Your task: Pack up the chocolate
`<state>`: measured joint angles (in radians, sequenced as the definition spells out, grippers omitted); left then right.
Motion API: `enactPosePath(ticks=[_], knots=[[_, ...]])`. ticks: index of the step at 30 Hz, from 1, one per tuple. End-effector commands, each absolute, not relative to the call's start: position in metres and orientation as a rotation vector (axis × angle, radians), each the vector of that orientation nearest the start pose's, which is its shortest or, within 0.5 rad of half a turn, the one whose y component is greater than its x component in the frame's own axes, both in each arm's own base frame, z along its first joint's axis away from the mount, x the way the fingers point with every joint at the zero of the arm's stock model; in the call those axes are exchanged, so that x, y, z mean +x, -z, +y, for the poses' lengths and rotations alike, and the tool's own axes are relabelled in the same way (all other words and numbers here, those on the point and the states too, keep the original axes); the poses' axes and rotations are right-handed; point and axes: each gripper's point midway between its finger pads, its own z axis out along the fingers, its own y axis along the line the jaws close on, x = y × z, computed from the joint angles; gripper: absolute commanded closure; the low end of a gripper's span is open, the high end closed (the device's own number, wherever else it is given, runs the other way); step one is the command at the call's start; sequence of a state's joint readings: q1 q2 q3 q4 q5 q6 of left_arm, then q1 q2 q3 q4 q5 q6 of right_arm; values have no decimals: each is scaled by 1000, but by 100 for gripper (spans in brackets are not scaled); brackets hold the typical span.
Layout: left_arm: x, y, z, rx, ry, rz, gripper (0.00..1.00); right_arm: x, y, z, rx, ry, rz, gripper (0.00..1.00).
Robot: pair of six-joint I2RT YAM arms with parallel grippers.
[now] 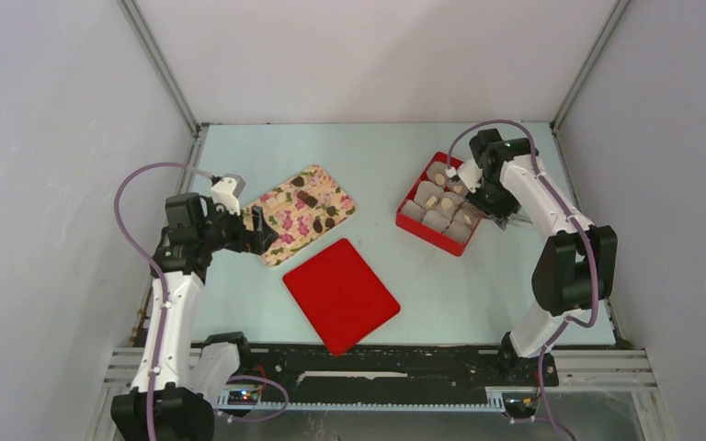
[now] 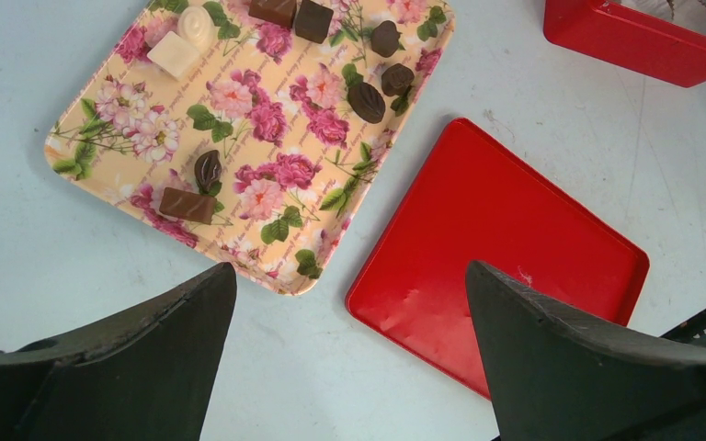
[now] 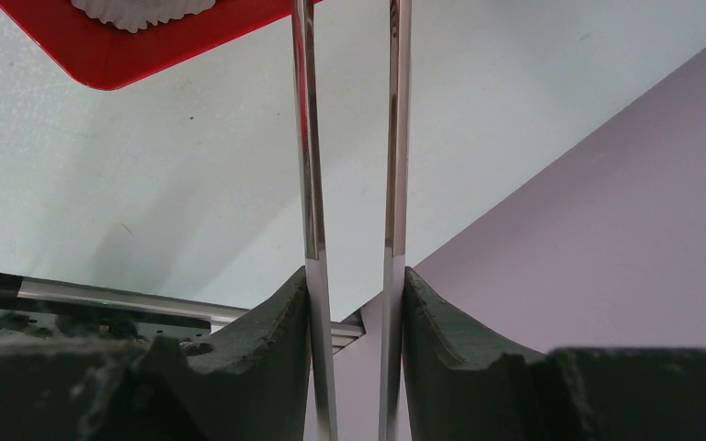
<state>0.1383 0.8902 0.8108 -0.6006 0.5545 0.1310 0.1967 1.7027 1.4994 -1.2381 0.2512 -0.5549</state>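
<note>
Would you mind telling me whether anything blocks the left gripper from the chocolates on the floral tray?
Nothing visible does: the left gripper is open just short of the floral tray, and the chocolates lie uncovered on it.

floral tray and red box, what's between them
Only bare table between the floral tray and the red box, seen in the top view; the red lid lies nearer the arms.

The tweezers (image 3: 305, 147) are cut off by the right wrist view's top edge at 12 o'clock, so their tips go unseen. Only a corner of the red box (image 3: 101, 55) shows at 11 o'clock. In the left wrist view the flowered tray (image 2: 101, 156) is cut off at 12 o'clock. A finger (image 2: 588, 367) of the left gripper (image 2: 349, 266) hides the red lid's (image 2: 487, 230) 5 o'clock corner. From above, the chocolate (image 1: 447, 203) in the box is too small to tell apart.
</note>
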Motion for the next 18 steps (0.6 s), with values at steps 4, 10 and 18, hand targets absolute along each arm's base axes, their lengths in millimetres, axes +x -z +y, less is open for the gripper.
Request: enactPosePath(ticks=[4, 10, 18], knots=[[263, -185, -53, 291, 477, 2130, 2, 320, -153, -4, -1105, 465, 2784, 61], [264, -184, -53, 290, 477, 2132, 2, 329, -173, 5, -1048, 423, 2710, 61], [263, -181, -58, 330, 493, 2151, 2, 326, -193, 25, -996, 264, 2651, 61]])
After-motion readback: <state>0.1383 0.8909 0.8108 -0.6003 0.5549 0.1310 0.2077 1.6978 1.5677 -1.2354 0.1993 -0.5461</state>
